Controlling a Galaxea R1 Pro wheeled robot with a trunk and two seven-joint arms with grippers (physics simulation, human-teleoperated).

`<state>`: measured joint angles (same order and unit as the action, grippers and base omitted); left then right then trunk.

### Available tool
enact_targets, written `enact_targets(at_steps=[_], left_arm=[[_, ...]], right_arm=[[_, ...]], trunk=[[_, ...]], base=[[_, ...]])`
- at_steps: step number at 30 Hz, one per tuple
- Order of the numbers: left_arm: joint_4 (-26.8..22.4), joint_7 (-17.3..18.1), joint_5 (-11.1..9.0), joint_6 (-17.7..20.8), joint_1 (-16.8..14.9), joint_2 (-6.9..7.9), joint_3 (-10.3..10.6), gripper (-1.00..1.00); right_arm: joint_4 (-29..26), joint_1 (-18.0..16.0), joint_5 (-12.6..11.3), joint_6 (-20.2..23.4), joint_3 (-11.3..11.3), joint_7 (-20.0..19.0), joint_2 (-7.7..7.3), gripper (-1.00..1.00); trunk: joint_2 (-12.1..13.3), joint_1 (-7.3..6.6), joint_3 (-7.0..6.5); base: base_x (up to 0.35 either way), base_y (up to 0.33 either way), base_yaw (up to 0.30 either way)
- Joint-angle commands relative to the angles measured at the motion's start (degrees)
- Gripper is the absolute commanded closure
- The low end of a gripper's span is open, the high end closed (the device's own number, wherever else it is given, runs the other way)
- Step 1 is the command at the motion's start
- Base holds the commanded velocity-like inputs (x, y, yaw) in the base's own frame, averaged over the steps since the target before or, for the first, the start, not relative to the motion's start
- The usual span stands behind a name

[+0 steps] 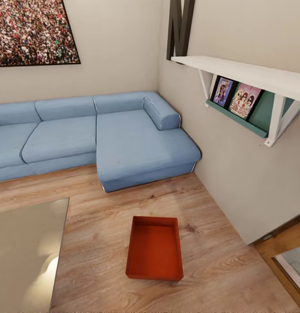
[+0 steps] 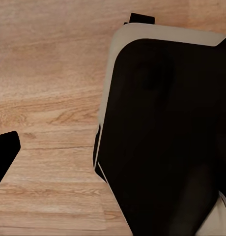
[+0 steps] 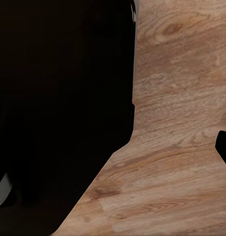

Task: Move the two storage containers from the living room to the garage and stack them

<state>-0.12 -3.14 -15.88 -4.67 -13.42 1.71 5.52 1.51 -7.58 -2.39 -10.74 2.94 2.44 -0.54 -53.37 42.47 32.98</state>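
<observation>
One red-orange storage container (image 1: 154, 248) lies on the light wood planks of the living room in the head view, just ahead of me, upright, open-topped and empty. A dark fingertip (image 2: 5, 157) of my left gripper shows at the edge of the left wrist view, above the planks beside my black base (image 2: 162, 137). A dark fingertip (image 3: 224, 147) of my right gripper shows at the edge of the right wrist view, far to the side, with nothing held. The garage is out of view.
A blue corner sofa (image 1: 123, 139) fills the far side. A low pale table (image 1: 23, 252) stands at the near left. A white wall shelf (image 1: 254, 76) with picture books juts from the right wall. A gap in that wall (image 1: 284, 256) shows at the lower right.
</observation>
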Motion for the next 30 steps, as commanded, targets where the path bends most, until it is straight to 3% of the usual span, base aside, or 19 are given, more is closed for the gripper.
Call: enact_targets(at_steps=[1,30], left_arm=[[0.0,-0.1,-0.5,-0.2,0.0,0.01,0.5,-1.0],[0.0,-0.2,-0.5,-0.2,0.0,-0.04,0.5,-1.0]], right_arm=[[0.2,-0.1,-0.2,-0.3,0.3,0.1,0.01,-1.0],[0.2,-0.1,-0.2,-0.3,0.3,0.0,0.01,-1.0]], trunk=[[0.0,0.0,0.14],[0.0,0.0,2.78]], base=[[0.0,0.0,0.0],[0.0,0.0,0.0]])
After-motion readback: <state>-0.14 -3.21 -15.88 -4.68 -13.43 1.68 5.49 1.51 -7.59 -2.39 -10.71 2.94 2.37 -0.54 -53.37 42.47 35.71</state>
